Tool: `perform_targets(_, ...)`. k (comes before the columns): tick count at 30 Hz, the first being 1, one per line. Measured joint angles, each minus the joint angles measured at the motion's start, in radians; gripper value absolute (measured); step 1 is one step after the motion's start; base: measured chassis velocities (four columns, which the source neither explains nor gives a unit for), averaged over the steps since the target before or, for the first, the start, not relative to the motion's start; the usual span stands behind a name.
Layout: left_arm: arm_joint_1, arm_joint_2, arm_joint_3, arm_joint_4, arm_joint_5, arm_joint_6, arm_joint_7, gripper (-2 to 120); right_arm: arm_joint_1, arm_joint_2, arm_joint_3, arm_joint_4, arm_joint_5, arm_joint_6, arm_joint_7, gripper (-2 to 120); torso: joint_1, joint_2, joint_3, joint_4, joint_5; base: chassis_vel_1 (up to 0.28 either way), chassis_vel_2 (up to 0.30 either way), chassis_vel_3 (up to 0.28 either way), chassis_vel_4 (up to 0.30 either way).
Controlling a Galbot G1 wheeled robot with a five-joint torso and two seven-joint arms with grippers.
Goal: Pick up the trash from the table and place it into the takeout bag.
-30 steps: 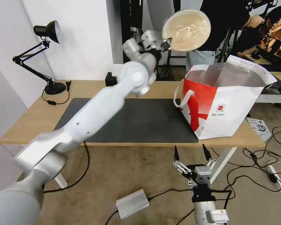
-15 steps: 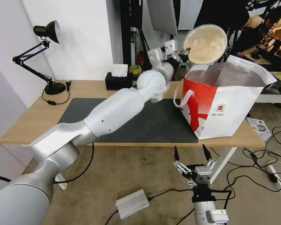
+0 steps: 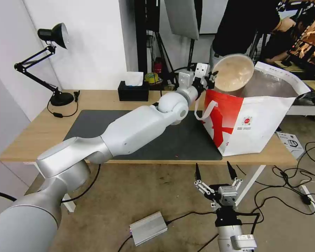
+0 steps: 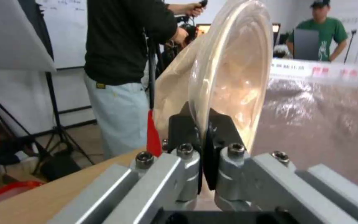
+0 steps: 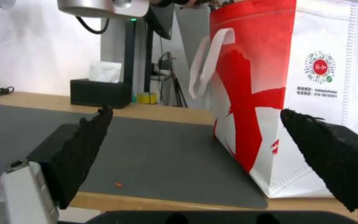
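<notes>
I have the left claw [image 3: 210, 77] pinched on the rim of the beige plastic bowl [image 3: 233, 72], with one pad inside and one outside the wall, as the left wrist view shows at the bowl [image 4: 228, 77] edge. I judge that rim grip is why the bowl stands nearly on edge, its hollow facing the camera instead of sitting level. From the head camera the bowl sits at about one o'clock, right at the open mouth of the takeout bag [image 3: 255, 119], its lower edge overlapping the red panel's top rim; whether it touches the rim I cannot tell. Holding it there, over the foil lining, makes sense to me: let go and it should fall inside rather than onto the tabletop [image 3: 38, 136].

The bag stands upright at the right end of the dark mat [image 3: 157, 140], mouth gaping, which I take as the reason the arm reaches across from the left.

My right claw [image 3: 214, 171] waits low at about five o'clock, below the tabletop's front edge, jaws spread wide and holding nothing; its wrist view faces the bag [image 5: 311, 93] side.

A tissue box [image 3: 133, 91] and desk lamp [image 3: 54, 35] stay at the back.
</notes>
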Motion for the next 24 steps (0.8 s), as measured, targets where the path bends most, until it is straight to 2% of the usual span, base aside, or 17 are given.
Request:
perform_targets(7, -0.006, -0.018, 0.025, 0.032, 0.058, -0.002, 0.038, 0, 0.000, 0.000, 0.000, 0.000, 0.000, 0.000, 0.000, 100, 0.000, 0.000, 0.000, 0.0000, 0.0000, 0.000, 0.000, 0.000, 0.000)
perform_targets(15, -0.014, -0.034, 0.029, 0.040, 0.063, -0.002, 0.061, 0, 0.000, 0.000, 0.000, 0.000, 0.000, 0.000, 0.000, 100, 0.000, 0.000, 0.000, 0.0000, 0.0000, 0.000, 0.000, 0.000, 0.000)
perform_targets(17, -0.014, -0.030, 0.031, 0.029, 0.063, -0.002, 0.061, 3, 0.000, 0.000, 0.000, 0.000, 0.000, 0.000, 0.000, 100, 0.000, 0.000, 0.000, 0.0000, -0.0001, 0.000, 0.000, 0.000, 0.000)
perform_targets(21, -0.014, -0.006, 0.032, -0.007, 0.043, -0.025, 0.058, 23, 0.000, 0.000, 0.000, 0.000, 0.000, 0.000, 0.000, 100, 0.000, 0.000, 0.000, -0.0001, -0.0001, 0.000, 0.000, 0.000, 0.000)
perform_targets(24, -0.014, 0.009, 0.033, -0.023, 0.035, -0.032, 0.056, 29, 0.000, 0.000, 0.000, 0.000, 0.000, 0.000, 0.000, 100, 0.000, 0.000, 0.000, 0.0000, -0.0001, 0.000, 0.000, 0.000, 0.000)
